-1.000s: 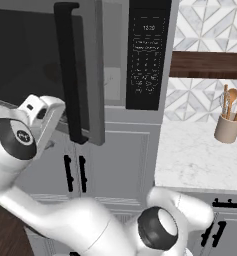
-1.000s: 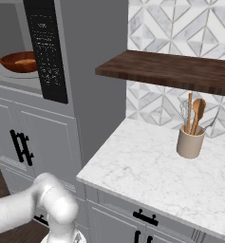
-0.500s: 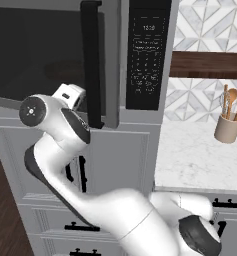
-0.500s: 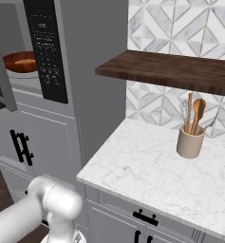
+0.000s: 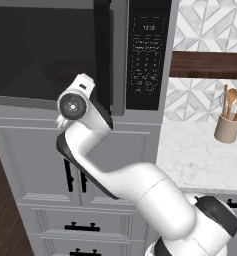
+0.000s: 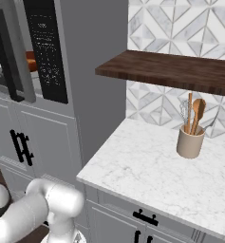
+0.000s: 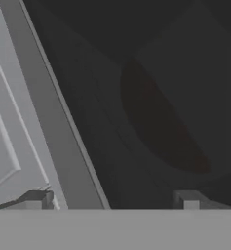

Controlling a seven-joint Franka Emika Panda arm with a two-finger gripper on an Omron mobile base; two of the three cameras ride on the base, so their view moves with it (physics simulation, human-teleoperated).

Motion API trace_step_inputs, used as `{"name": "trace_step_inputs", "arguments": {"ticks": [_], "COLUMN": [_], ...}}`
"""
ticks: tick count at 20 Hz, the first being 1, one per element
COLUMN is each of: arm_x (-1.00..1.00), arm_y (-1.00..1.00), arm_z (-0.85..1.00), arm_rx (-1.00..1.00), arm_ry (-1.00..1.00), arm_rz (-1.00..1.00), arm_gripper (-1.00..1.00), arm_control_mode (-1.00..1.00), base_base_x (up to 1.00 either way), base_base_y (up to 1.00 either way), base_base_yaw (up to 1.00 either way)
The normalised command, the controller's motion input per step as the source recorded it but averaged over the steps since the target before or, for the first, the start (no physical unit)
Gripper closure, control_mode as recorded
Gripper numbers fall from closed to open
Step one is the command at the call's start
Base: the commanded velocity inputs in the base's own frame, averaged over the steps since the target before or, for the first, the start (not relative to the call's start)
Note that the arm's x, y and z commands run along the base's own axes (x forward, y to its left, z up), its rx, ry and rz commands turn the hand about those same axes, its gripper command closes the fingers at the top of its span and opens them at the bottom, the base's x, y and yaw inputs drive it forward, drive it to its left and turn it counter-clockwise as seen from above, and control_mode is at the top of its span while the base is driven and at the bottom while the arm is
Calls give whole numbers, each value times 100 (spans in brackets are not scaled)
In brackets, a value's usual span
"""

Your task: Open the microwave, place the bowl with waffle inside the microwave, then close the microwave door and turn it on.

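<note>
The door (image 5: 50, 50) is nearly shut against the microwave (image 5: 145, 55); in the right base view a narrow gap is left, and part of the bowl (image 6: 30, 61) is seen inside through it. The bowl is also seen dimly through the tinted window in the hand view. The hand (image 7: 112, 202) is spread wide, holding nothing, close to the door's lower frame, left of the handle (image 5: 102, 50). The door is best pushed flat and steadily until seated. Only then should the panel (image 5: 149, 55) be pressed.
</note>
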Motion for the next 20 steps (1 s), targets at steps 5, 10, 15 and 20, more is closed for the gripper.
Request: {"name": "trace_step_inputs", "arguments": {"ticks": [5, 10, 15, 20], "arm_x": [59, 65, 49, 4], "arm_y": [0, 0, 2, 37], "arm_z": [10, 0, 0, -2], "arm_rx": [2, 0, 0, 0], "arm_ry": [0, 0, 0, 0], "arm_rz": [6, 0, 0, 0], "arm_gripper": [-100, -100, -100, -100], "arm_control_mode": [-100, -100, -100, -100], "base_base_x": [0, 0, 0, 0], "base_base_y": [0, 0, 0, 0], "base_base_yaw": [0, 0, 0, 0]}}
